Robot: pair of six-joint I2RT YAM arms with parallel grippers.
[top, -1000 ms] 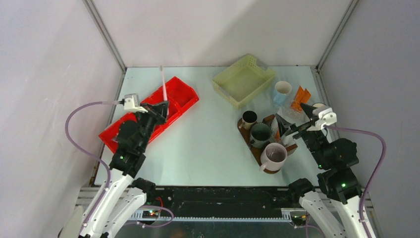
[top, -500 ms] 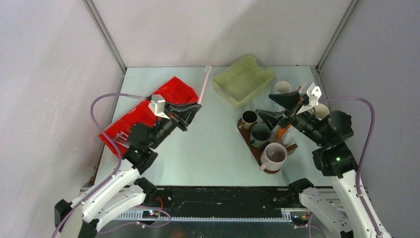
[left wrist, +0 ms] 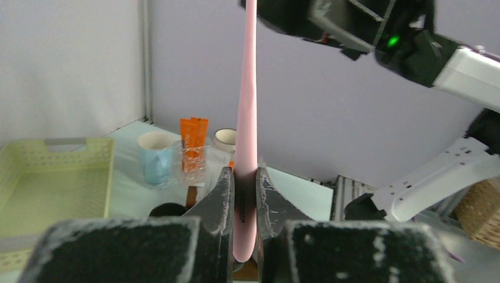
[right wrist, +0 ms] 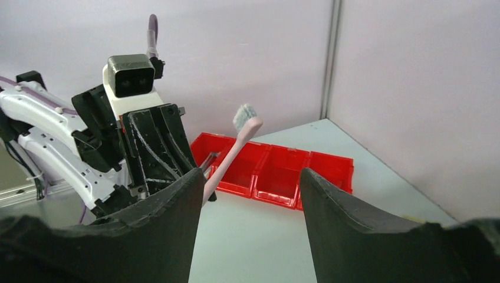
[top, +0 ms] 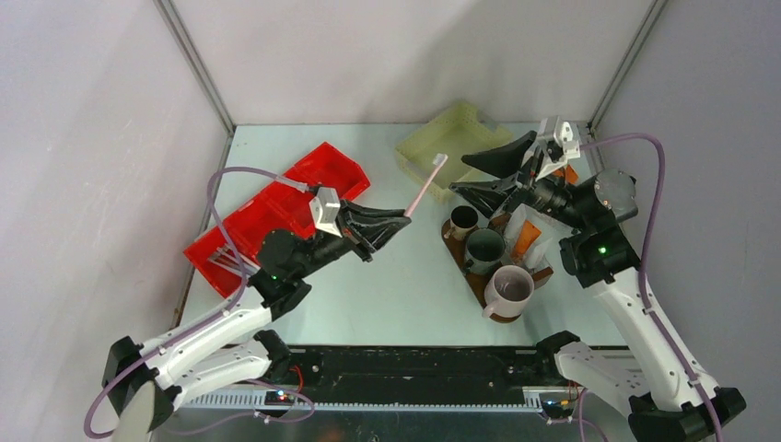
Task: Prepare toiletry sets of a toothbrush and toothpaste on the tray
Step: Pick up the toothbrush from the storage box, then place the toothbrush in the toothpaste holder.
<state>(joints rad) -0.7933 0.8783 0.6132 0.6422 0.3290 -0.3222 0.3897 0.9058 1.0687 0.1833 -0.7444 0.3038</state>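
Two arms meet over the middle of the bench. My left gripper [top: 398, 223] is clamped tight on the lower end of a pink toothbrush [top: 424, 187], which sticks up and away from the fingers, bristled head uppermost, in the air between the red bin [top: 276, 207] and the tray [top: 472, 273]. From the left wrist the handle [left wrist: 247, 118] runs straight up between the two pads. My right gripper [top: 458, 175] faces it with jaws apart and nothing between them. From its wrist camera the brush head [right wrist: 247, 115] shows in the gap between the fingers, near but not touching either one. On the tray stand three mugs in a row: a small dark brown mug [top: 463, 221] at the far end, a dark green mug [top: 484, 249] in the middle, a mauve-grey mug [top: 509, 287] nearest me. An orange tube [top: 527, 241] sits just right of the green one – I cannot tell whether it lies flat or leans. No brush is on the tray yet. Behind it sits the pale yellow basket [top: 442, 147].
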